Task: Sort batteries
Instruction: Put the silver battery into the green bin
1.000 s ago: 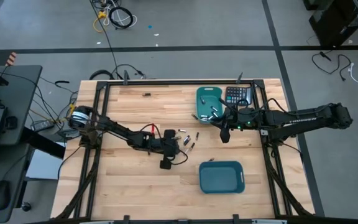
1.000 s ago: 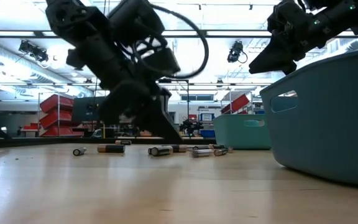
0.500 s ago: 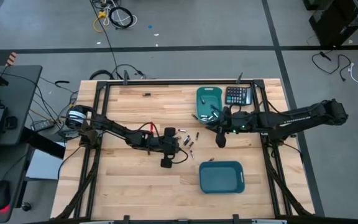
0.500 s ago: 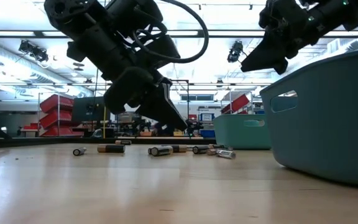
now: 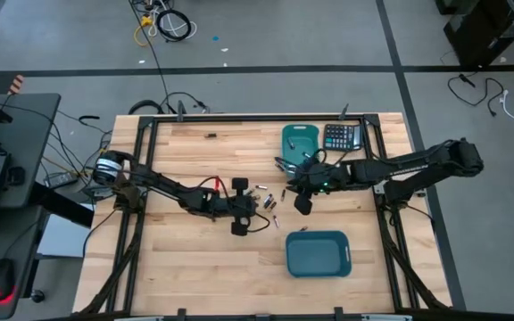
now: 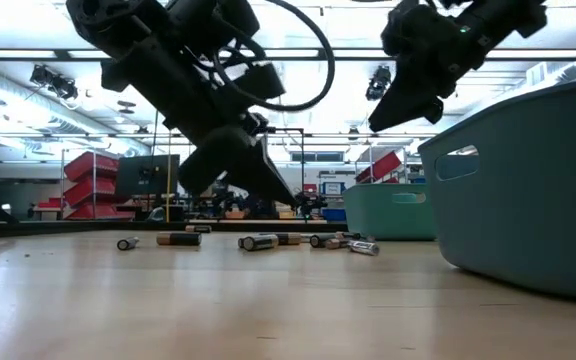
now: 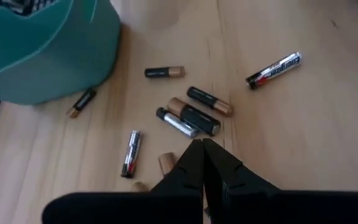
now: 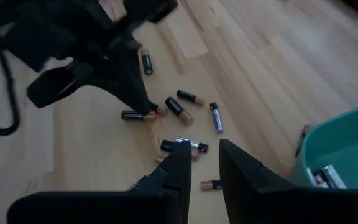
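Loose batteries (image 7: 191,115) lie clustered on the table (image 5: 194,267) between my two arms; more already sit in the far bin (image 5: 300,143). My left hand (image 7: 202,149) is pinched shut and empty, tips just beside the cluster. My right hand (image 8: 201,155) hovers above it, fingers narrowly parted, holding nothing. I judge the risk to be collision: both hands crowd one spot, and a nudge could roll batteries away.

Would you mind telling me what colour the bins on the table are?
Teal; the bins show best in the high view.
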